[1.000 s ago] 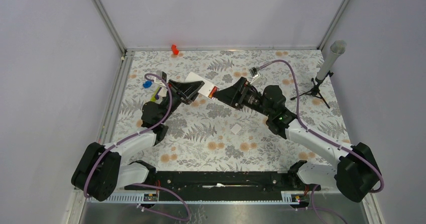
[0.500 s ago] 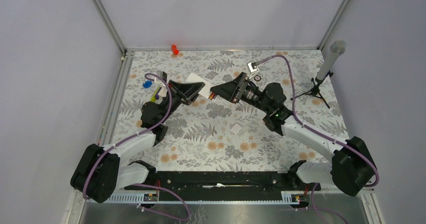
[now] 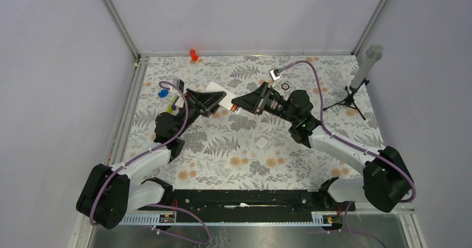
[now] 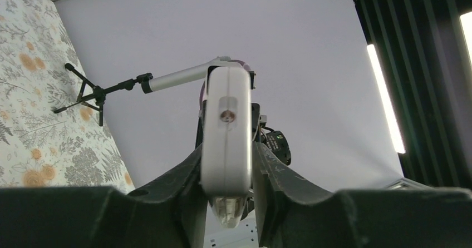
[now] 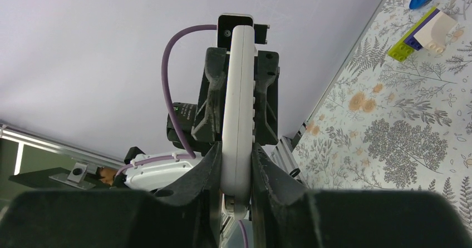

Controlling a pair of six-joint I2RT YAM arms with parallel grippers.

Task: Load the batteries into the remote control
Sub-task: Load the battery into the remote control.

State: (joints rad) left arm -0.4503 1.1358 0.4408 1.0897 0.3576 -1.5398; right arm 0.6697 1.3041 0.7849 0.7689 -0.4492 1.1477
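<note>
The remote control point(image 3: 215, 87) is held off the table between both arms, white and slim. My left gripper point(image 3: 220, 99) is opening around its left end. In the left wrist view the remote control point(image 4: 225, 120) stands edge-on in my left gripper point(image 4: 226, 170), the jaws starting to open away from both sides. My right gripper point(image 3: 234, 104) is shut on the opposite end. In the right wrist view the remote control point(image 5: 239, 103) runs straight up out of my right gripper point(image 5: 236, 170). Red-and-black batteries point(image 3: 235, 108) show at the remote's end, right at the right fingertips.
A bright red piece point(image 3: 193, 54) lies at the back edge, and a dark ring point(image 3: 285, 86) sits behind the right wrist. A tripod with a grey tube point(image 3: 360, 74) stands at the right. Toy bricks point(image 5: 428, 30) lie at the left, and a small white square point(image 3: 261, 142) in the middle.
My right gripper has moved left onto the remote's free end and closed on it. The left arm has kept the remote in place.
</note>
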